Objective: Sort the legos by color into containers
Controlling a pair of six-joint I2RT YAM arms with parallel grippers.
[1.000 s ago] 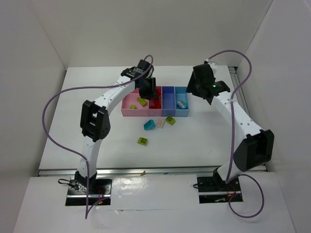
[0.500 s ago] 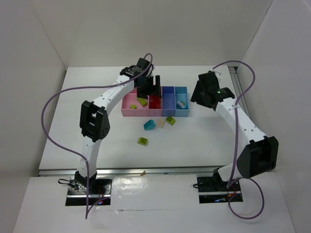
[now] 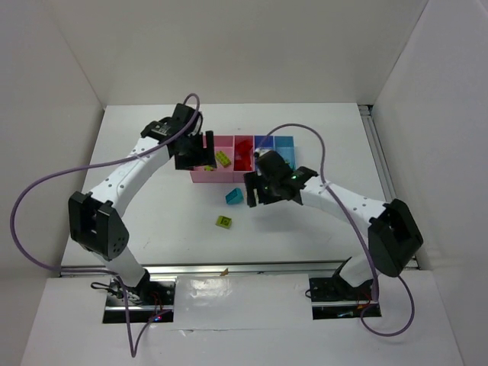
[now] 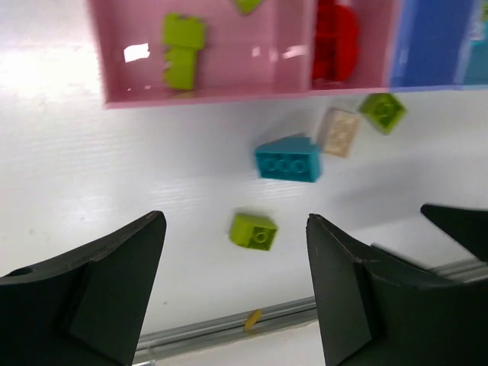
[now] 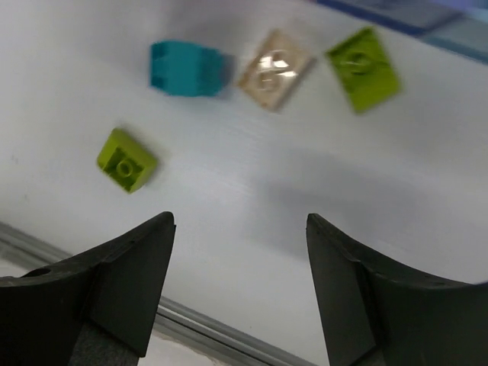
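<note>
Row of containers (image 3: 217, 178) sits mid-bench (image 3: 152, 206), long axis parallel to the far edge. Lime legos (image 4: 183, 49) lie in the wide pink bin (image 4: 229, 95), red legos (image 4: 335, 34) in the narrow pink bin (image 4: 354, 86).

Loose on the near side:
- cyan brick (image 4: 287, 160), long axis along the row
- cream brick (image 4: 339, 131) and lime brick (image 4: 383, 110) just beside it, both skewed
- small lime brick (image 4: 253, 231), closer to the near edge

Left gripper (image 4: 235, 225) is above the wide pink bin's left end, jaws apart, empty. Right gripper (image 5: 240, 221) is above the loose bricks, jaws apart, empty.
</note>
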